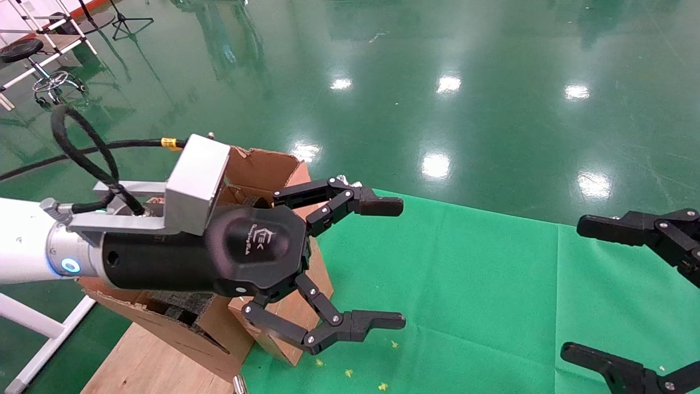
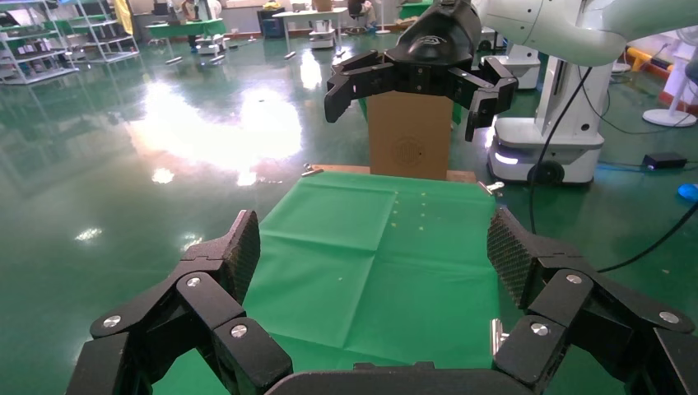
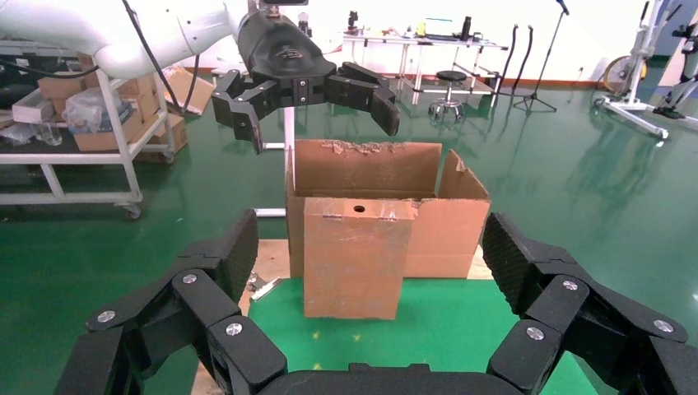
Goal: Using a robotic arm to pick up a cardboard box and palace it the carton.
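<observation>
Approach step: robotic arm held left gripper agape above upright cardboard box, needing descent; right gripper idled, open.

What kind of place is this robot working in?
Probably a robot lab or workshop hall: a glossy green floor, metal shelving and tables at the far wall, and another white robot base parked by the work area. Stools and stands sit around.
</observation>
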Controlling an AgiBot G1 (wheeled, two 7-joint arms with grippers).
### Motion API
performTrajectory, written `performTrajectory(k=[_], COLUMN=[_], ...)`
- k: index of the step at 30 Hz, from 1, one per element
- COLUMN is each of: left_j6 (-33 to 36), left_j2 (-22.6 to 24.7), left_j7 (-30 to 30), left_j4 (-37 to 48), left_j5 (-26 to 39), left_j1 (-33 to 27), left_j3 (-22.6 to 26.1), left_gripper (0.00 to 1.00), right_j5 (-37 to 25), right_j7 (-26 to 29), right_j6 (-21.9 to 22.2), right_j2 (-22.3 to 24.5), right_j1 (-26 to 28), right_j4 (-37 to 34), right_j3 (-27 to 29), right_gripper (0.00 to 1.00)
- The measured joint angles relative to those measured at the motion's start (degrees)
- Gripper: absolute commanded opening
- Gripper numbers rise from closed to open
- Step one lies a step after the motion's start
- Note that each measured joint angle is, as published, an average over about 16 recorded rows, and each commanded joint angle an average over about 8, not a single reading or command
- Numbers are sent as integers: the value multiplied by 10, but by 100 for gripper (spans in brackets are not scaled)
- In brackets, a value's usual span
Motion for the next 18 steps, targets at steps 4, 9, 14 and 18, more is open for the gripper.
performTrajectory(k=[4, 9, 14, 18], left_j6=[0, 0, 0, -3], left_j2=[0, 0, -1, -7], left_j7=[0, 0, 1, 3], left_j4=[0, 0, -2, -9], left_j5=[0, 0, 3, 24], left_j1=[0, 0, -1, -8], left_j3=[0, 0, 0, 5], left_gripper=[100, 100, 100, 100], right_j5=[0, 0, 0, 0], right_j7=[0, 0, 0, 0], right_j6=[0, 0, 0, 0], right_j2=[0, 0, 0, 0], right_j1=[0, 0, 0, 0], right_j4=[0, 0, 0, 0], right_j3=[0, 0, 0, 0], right_gripper=[100, 100, 95, 48])
